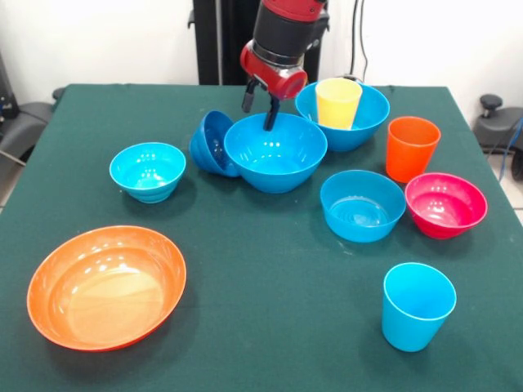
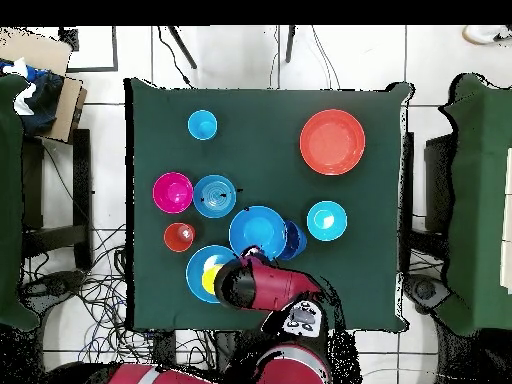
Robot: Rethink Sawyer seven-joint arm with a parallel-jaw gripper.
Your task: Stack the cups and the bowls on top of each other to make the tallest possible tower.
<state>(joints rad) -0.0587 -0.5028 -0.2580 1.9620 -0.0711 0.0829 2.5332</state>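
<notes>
At the far side of the green bench [image 1: 270, 327], your tool [image 1: 261, 109] hangs over the back rim of a large blue bowl [image 1: 275, 152], its two dark fingers [image 1: 248, 96] spread apart and holding nothing; one finger dips just inside that rim. Leaning against this bowl's side you see the small dark blue bowl [image 1: 211, 144], tipped on its edge. Behind, the second large blue bowl [image 1: 368, 118] holds the yellow cup [image 1: 337, 102] upright. Just beside it stands the orange cup [image 1: 411, 148], and in front of that cup the magenta-red bowl [image 1: 445, 204] sits next to the medium light blue bowl [image 1: 362, 205]. The light blue cup [image 1: 417, 305] stands alone near the front edge. On the other side you find the cyan bowl [image 1: 148, 171] and, well apart from it, the wide orange bowl [image 1: 106, 287]. Apart from the yellow cup in its bowl, nothing is stacked.
</notes>
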